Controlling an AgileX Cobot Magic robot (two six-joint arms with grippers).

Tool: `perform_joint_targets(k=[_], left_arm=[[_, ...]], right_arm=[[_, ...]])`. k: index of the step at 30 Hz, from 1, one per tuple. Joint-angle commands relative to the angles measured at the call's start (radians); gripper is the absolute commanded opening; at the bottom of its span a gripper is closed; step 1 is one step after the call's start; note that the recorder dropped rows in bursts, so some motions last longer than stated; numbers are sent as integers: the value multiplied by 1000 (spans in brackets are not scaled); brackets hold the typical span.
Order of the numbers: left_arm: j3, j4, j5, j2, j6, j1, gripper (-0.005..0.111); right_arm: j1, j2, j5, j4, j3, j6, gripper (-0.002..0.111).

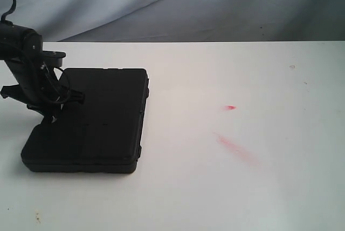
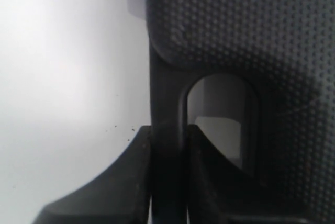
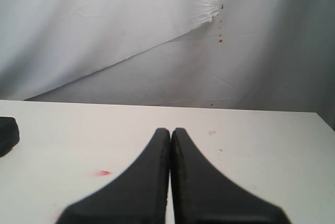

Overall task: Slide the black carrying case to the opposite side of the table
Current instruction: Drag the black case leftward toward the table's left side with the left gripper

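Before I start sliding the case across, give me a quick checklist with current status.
1. Left gripper jaws closed on the case handle: ok.
2. Black carrying case lying flat on the table: ok.
3. Lid looks shut: ok.
4. Path to the right shows only flat red smears, no obstacle: ok.
5. Right gripper shut, empty, and not over the path in the exterior view: ok.
6. Grip firm enough to drag without slipping: cannot tell.
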Motion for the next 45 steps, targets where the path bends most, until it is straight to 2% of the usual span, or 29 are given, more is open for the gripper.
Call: perform_joint_targets(k=[1,7,25,28,34,36,45], left_arm=[[27,33,44,20,2,21,0],[38,26,36,17,2,52,0],[38,32,14,17,-2,52,1],[38,32,4,17,-2,52,8],[38,34,0,16,-2,52,37],[38,36,-2,9,-2,52,43],[66,14,-43,-88,-2,50,43]], right_arm=[[-8,-6,-4,-1,3,1,0],[-8,-6,-4,-1,3,1,0],[-8,-6,-4,-1,3,1,0],[-8,-6,-4,-1,3,1,0],[-8,-6,-4,-1,3,1,0],[-8,-6,-4,-1,3,1,0],[-8,-6,-4,-1,3,1,0]])
